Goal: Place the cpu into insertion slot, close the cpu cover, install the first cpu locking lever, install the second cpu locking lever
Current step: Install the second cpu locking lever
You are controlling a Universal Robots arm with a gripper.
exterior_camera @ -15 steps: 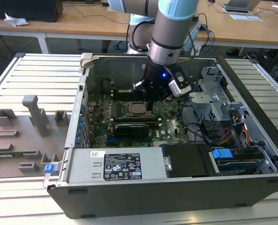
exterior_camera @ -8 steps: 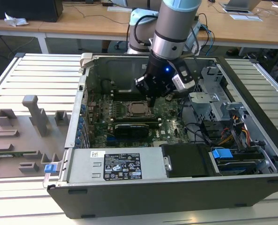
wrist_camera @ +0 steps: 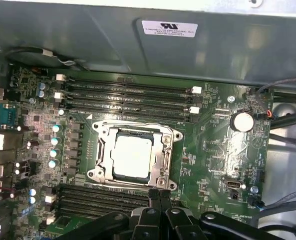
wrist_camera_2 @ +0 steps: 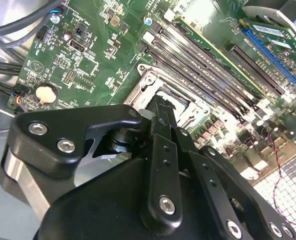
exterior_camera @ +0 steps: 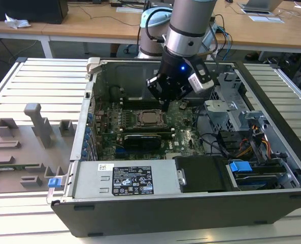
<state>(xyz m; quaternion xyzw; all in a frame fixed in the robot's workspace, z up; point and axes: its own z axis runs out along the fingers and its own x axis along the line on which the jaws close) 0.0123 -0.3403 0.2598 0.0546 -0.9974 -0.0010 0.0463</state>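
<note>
The cpu (wrist_camera: 132,156), silvery and square, lies flat in the insertion slot (wrist_camera: 173,134) on the green motherboard. The cpu cover (wrist_camera: 104,150) is down around it, its window framing the chip. In the exterior view the cpu (exterior_camera: 149,118) sits mid-board inside the open computer case. My gripper (exterior_camera: 166,103) hangs just above the board, at the socket's edge toward the exterior view's right. Both black fingers are pressed together with nothing between them in both wrist views (wrist_camera: 159,196) (wrist_camera_2: 160,114). The socket frame (wrist_camera_2: 144,86) shows partly behind the fingertips.
Long black memory slots (wrist_camera: 128,95) run on both sides of the socket. The case walls (exterior_camera: 97,76), a labelled power supply (exterior_camera: 125,179), a drive cage with cables (exterior_camera: 241,132) and a black card (exterior_camera: 142,138) crowd the board. Grey fixtures (exterior_camera: 38,124) stand outside at the exterior view's left.
</note>
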